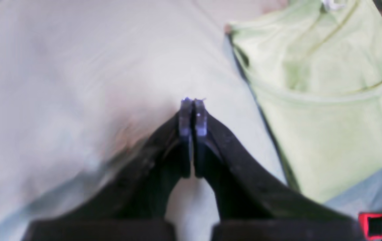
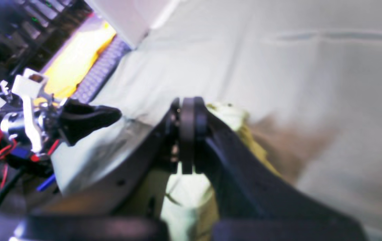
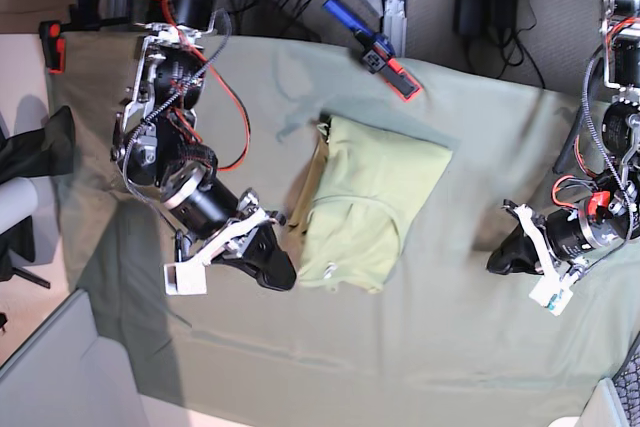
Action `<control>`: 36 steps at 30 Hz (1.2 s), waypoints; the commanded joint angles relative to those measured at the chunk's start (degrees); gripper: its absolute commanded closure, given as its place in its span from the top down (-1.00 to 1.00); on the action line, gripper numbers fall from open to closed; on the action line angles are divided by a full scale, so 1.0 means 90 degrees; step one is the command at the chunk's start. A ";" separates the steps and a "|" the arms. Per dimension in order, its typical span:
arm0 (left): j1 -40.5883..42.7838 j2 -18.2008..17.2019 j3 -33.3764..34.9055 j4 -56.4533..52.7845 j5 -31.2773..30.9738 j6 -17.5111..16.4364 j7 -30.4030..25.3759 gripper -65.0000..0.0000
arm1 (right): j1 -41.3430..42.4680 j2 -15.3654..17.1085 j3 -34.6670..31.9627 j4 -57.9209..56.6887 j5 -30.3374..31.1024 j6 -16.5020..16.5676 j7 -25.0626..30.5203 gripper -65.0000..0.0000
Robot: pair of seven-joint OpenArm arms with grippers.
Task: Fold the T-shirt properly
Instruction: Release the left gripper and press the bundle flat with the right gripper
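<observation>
The lime T-shirt (image 3: 370, 197) lies folded into a compact rectangle in the middle of the grey-green table cloth (image 3: 450, 347). My right gripper (image 3: 280, 272) is shut at the shirt's lower left corner. In the right wrist view its pads (image 2: 187, 100) meet with no cloth showing between them, and the T-shirt (image 2: 184, 197) lies just under and behind the gripper. My left gripper (image 3: 505, 257) is shut and empty, well above bare table cloth to the right of the shirt. In the left wrist view the gripper (image 1: 192, 100) is closed, and the T-shirt (image 1: 328, 107) lies to its right with its white neck label (image 1: 331, 4).
A blue and red tool (image 3: 375, 47) lies at the cloth's back edge. A red clamp (image 3: 50, 42) grips the cloth's far left edge. Cables hang behind the table. A mesh basket sits beyond the table's edge.
</observation>
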 commanded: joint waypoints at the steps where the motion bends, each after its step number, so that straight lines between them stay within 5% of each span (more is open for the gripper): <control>1: -0.0058 -0.0100 -0.0124 0.0119 -0.0131 -0.0063 -0.0095 -1.00 | 0.0194 -0.0063 -0.0119 -0.0053 -0.0068 0.0231 0.0170 -1.00; 6: 0.0177 -0.0109 -0.0442 0.0117 -0.0170 -0.0063 -0.0027 -1.00 | 0.0347 -0.0197 -0.0937 -0.1018 -0.1200 0.0231 0.0508 -1.00; 12: 0.0274 -0.0107 -0.0452 0.0117 -0.0204 -0.0061 0.0032 -1.00 | 0.0347 0.0019 -0.1608 -0.2662 -0.2426 0.0226 0.1804 -1.00; 18: 0.0277 -0.0107 -0.0624 0.0117 -0.0792 -0.0075 0.0483 -1.00 | 0.0304 0.0236 -0.1630 -0.3060 -0.2310 0.0228 0.1870 -1.00; 26: 0.0369 -0.0112 -0.1649 0.0119 -0.1673 -0.0261 0.0976 -1.00 | 0.0255 0.0240 -0.1627 -0.1690 -0.1792 0.0228 0.1457 -1.00; 36: 0.0799 -0.0323 -0.1877 0.0121 -0.2679 -0.0261 0.1399 -1.00 | 0.0260 0.0243 -0.1625 -0.1188 -0.2674 0.0216 0.1583 -1.00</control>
